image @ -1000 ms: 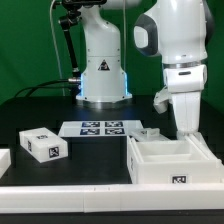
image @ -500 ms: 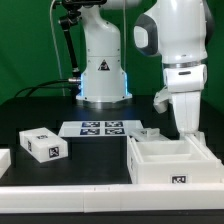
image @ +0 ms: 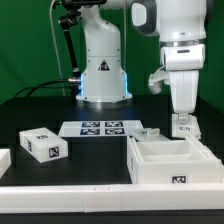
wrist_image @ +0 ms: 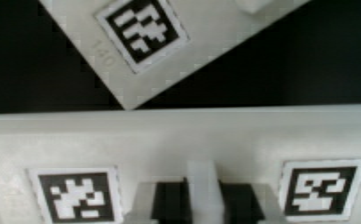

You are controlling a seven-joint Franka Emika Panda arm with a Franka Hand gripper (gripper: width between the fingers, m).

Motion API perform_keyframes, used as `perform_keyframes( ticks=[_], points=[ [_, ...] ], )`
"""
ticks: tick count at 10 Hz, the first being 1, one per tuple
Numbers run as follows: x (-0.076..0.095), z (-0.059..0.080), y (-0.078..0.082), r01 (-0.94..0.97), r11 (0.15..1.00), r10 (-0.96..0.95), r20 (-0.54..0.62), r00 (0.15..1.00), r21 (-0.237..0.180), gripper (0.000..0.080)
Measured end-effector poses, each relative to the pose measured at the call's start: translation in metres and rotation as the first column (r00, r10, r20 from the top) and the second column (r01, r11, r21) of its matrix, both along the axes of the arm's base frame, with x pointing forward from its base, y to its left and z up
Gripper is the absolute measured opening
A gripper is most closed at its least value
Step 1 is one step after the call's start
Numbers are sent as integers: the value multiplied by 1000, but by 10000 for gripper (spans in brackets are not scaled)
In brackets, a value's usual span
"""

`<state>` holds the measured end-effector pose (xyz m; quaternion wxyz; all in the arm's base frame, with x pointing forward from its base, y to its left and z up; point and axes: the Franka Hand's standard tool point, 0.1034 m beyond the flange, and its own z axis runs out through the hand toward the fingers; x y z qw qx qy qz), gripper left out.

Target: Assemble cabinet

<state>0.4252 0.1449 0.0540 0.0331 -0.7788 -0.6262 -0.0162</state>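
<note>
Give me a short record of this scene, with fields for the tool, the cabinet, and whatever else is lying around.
tool: hangs above the cabinet's far edge; closed on a white tagged piece
cabinet: at the exterior view's right, open side up, compartments showing
block: small, tagged, at the exterior view's left, apart from the cabinet
marker board: lies flat behind the block
</note>
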Motion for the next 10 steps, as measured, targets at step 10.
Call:
perform_keyframes(
  ticks=[10],
  points=[
    [21, 7, -38, -110, 994, 110, 14, 994, -4, 68]
  ],
)
